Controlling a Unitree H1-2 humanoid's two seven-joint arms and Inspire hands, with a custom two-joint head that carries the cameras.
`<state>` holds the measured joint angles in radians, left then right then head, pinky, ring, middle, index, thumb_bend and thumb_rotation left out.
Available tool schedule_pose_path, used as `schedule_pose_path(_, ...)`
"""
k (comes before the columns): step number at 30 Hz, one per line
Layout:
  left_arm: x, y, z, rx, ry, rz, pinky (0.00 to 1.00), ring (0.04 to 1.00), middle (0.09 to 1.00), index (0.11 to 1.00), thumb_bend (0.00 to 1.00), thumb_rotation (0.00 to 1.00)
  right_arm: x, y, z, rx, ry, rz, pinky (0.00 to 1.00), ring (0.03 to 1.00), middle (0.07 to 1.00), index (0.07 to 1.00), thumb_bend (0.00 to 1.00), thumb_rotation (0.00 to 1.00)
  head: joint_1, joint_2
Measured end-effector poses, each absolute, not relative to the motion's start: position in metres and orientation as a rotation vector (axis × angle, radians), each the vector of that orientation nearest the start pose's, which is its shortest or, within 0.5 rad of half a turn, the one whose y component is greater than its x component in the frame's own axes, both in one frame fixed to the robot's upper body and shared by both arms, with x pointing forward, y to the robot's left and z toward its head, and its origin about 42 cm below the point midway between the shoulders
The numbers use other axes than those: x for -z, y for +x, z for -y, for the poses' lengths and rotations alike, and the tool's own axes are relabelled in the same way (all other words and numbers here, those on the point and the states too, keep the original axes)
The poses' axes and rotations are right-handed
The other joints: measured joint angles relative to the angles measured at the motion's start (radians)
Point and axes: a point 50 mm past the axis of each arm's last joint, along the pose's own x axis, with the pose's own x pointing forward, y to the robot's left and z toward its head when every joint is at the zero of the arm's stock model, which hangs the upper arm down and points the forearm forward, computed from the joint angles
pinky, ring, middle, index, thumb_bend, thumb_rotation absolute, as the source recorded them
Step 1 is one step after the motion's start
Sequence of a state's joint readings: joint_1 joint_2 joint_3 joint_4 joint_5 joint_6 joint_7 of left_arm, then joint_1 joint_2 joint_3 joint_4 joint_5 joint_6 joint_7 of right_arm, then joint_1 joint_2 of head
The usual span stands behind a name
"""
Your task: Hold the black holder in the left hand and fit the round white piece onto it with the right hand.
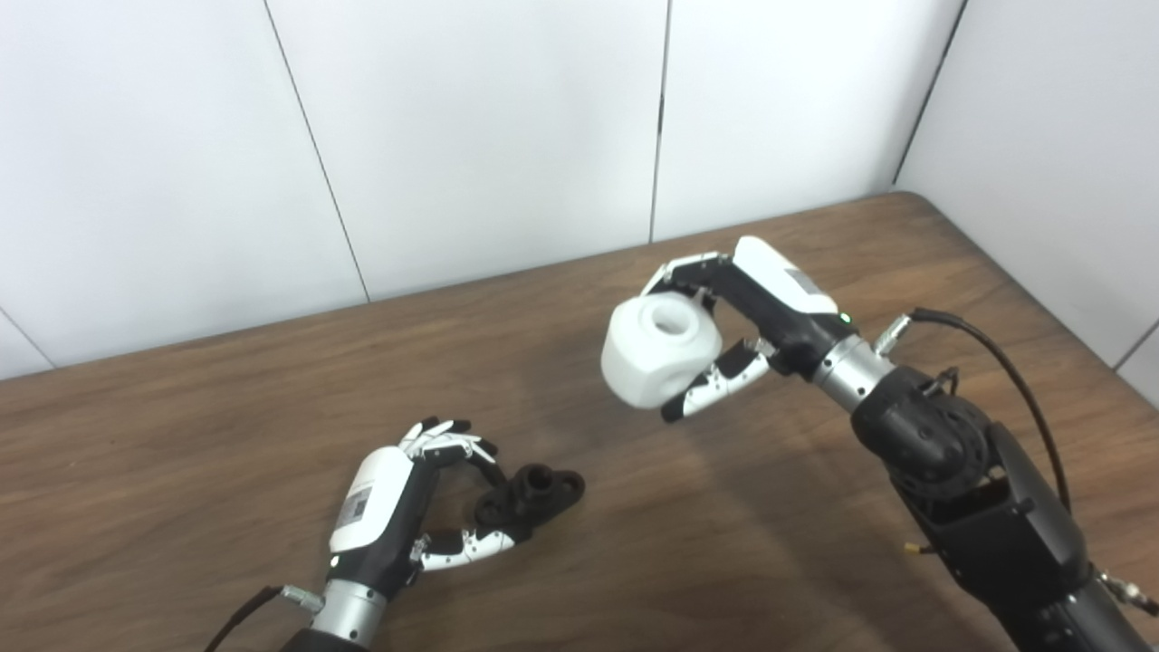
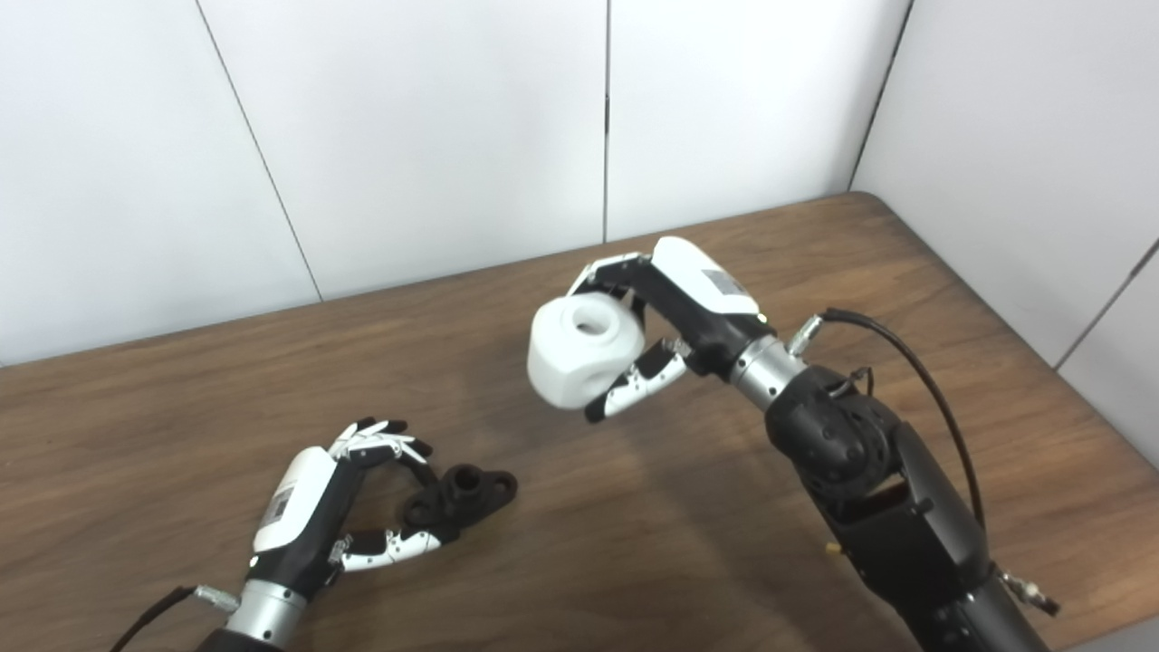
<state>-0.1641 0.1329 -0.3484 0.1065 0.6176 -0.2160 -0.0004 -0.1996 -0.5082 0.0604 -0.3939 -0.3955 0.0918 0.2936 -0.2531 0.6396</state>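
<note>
Two hands, two parts, one table [image 1: 815, 561], that's the whole count. One black holder [image 1: 532, 496] sits low at the near left, right against the wood (can't tell if it's actually lifted off or just resting). The left hand [image 1: 398, 516] has it pinched from the left side, fingers [image 1: 453, 444] curled over the far edge and the thumb [image 1: 466, 546] coming up under the near edge. It has a short round post sticking up in the middle and a lobe with a hole on the right end.

One white piece [image 1: 659, 351] is up in the air, well apart from the holder, further back and to the right. The right hand [image 1: 751, 312] is clamped around it, fingers over the far side and thumb under the near side. Its top face has a round hole, tipped a little toward the camera. Only a faint shadow lies on the wood below it.
</note>
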Motion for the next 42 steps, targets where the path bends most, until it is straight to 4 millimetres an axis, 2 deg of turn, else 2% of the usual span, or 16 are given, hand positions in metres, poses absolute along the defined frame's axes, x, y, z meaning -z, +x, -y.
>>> schedule_pose_path(5, -0.113, 0.313, -0.139, 0.440, 0.751, 0.351, 0.97, 0.869, 0.704, 0.484, 0.52, 0.05, -0.264, 0.295, 0.282, -0.338, -0.925, 0.392, 0.31, 0.369, 0.440, 0.540, 0.52, 0.00, 0.014, 0.008)
schedule_pose_path(10, -0.113, 0.312, -0.136, 0.443, 0.747, 0.352, 0.98, 0.869, 0.707, 0.484, 0.52, 0.06, -0.254, 0.283, 0.277, -0.398, -0.913, 0.372, 0.31, 0.369, 0.443, 0.535, 0.52, 0.00, 0.026, 0.014)
schedule_pose_path(17, -0.113, 0.311, -0.131, 0.448, 0.751, 0.348, 0.96, 0.858, 0.700, 0.483, 0.52, 0.06, -0.249, 0.278, 0.268, -0.453, -0.897, 0.375, 0.30, 0.368, 0.444, 0.530, 0.52, 0.00, 0.054, 0.037)
schedule_pose_path(23, -0.112, 0.309, -0.121, 0.468, 0.767, 0.361, 0.96, 0.857, 0.699, 0.483, 0.52, 0.06, -0.241, 0.276, 0.247, -0.509, -0.853, 0.406, 0.28, 0.352, 0.441, 0.529, 0.52, 0.00, 0.069, 0.043)
schedule_pose_path(31, -0.112, 0.307, -0.116, 0.477, 0.782, 0.359, 0.95, 0.855, 0.695, 0.483, 0.52, 0.06, -0.232, 0.285, 0.238, -0.542, -0.833, 0.399, 0.28, 0.351, 0.439, 0.530, 0.52, 0.00, 0.081, 0.045)
schedule_pose_path(38, -0.112, 0.304, -0.107, 0.497, 0.786, 0.368, 0.95, 0.857, 0.698, 0.483, 0.52, 0.06, -0.232, 0.293, 0.226, -0.556, -0.828, 0.429, 0.27, 0.345, 0.438, 0.529, 0.52, 0.00, 0.083, 0.040)
schedule_pose_path(42, -0.112, 0.303, -0.106, 0.499, 0.788, 0.370, 0.95, 0.857, 0.696, 0.483, 0.52, 0.06, -0.236, 0.296, 0.223, -0.569, -0.834, 0.444, 0.30, 0.382, 0.448, 0.525, 0.52, 0.00, 0.083, 0.040)
